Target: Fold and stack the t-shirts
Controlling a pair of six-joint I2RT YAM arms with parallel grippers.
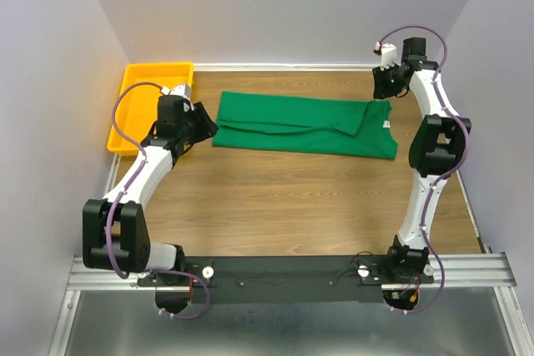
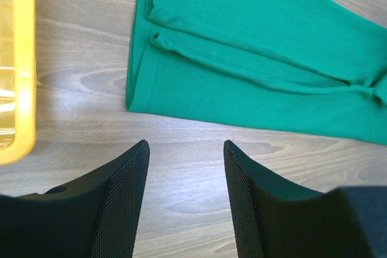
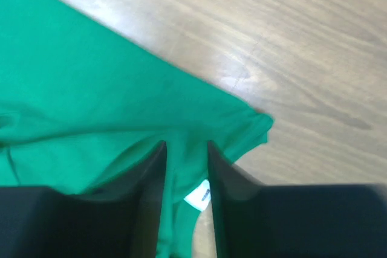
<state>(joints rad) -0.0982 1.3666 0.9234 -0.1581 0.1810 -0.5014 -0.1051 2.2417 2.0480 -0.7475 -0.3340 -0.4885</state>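
Shirt: the green shirt [image 1: 300, 125] lies in a long lengthwise-folded band across the far half of the bench [image 1: 292, 206]. It runs left to right, with the collar end towards the right edge.
Label: a white label [image 3: 198, 197] shows at the collar end, directly under the right pincer.
Bin: a yellow bin [image 1: 158, 66] sits in the far-left corner, beside the shirt's left end but not touching it.
Left pincer: the left pincer [image 2: 184, 149] has its jaws partly apart and holds nothing. It hovers over bare wood just short of the shirt's near-left corner.
Right pincer: the right pincer [image 3: 184, 146] has its jaws partly apart above the collar end. Cloth shows through the gap, and nothing looks clamped.
Step in hand: probably the crosswise fold, bringing one end over to the other.
Doing it well: approach the left end at its corner and take every layer in one bite, not just the top flap. Lift low so the tucked sleeve stays inside. Carry the end straight along the band and lay the edges flush.
Right side: pin the collar end or move clear of it, so the arriving cloth lands flat.
Risk: a shallow bite could peel the upper layer and undo the long fold.
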